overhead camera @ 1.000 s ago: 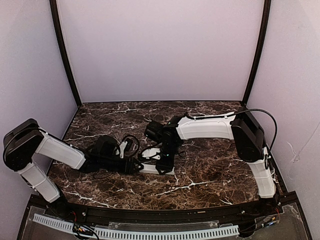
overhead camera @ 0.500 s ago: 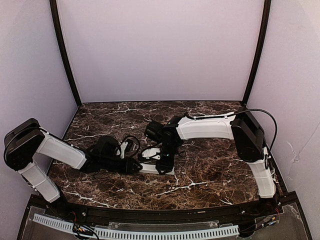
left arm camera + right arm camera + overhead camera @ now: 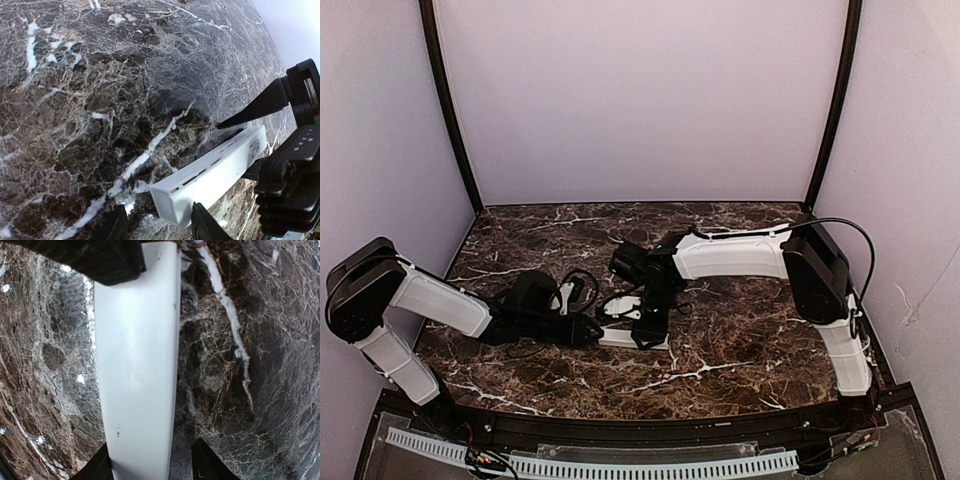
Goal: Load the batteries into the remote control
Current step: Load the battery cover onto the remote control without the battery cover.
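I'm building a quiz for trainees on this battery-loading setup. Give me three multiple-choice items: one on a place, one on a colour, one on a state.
1. Where does the remote control lie? A on the marble table, between the two arms; B against the back wall; C in a tray.
2. What colour is its casing? A black; B white; C red.
3. How does the left gripper stand? A shut tight; B open, the remote's end between its fingers; C out of view.
Answers: 1 A, the top view shows it mid-table; 2 B, white in every view; 3 B, the left wrist view shows marble between one finger and the remote.
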